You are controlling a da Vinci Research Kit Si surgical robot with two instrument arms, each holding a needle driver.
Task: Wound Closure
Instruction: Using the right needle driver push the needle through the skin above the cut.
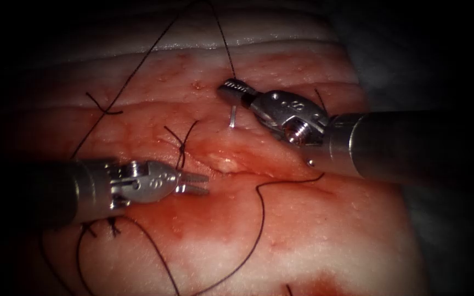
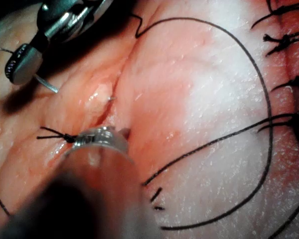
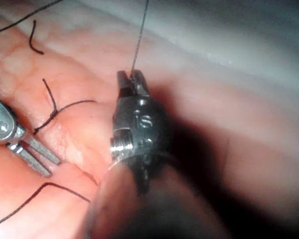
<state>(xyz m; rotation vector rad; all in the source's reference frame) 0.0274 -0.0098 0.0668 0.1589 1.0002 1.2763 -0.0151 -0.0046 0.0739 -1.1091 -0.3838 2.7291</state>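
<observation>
Endoscope from above and in front; wrist views very close along each shaft, sharing the cut

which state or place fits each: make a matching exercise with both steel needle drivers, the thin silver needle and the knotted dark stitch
1 left arm's steel needle driver
2 right arm's steel needle driver
3 thin silver needle
4 knotted dark stitch

a jaws shut on the silver needle
b jaws open, holding nothing
c beside the left driver's tip
d short stretch showing just beneath the right driver's jaws

Pairs: 1-b, 2-a, 3-d, 4-c
</observation>
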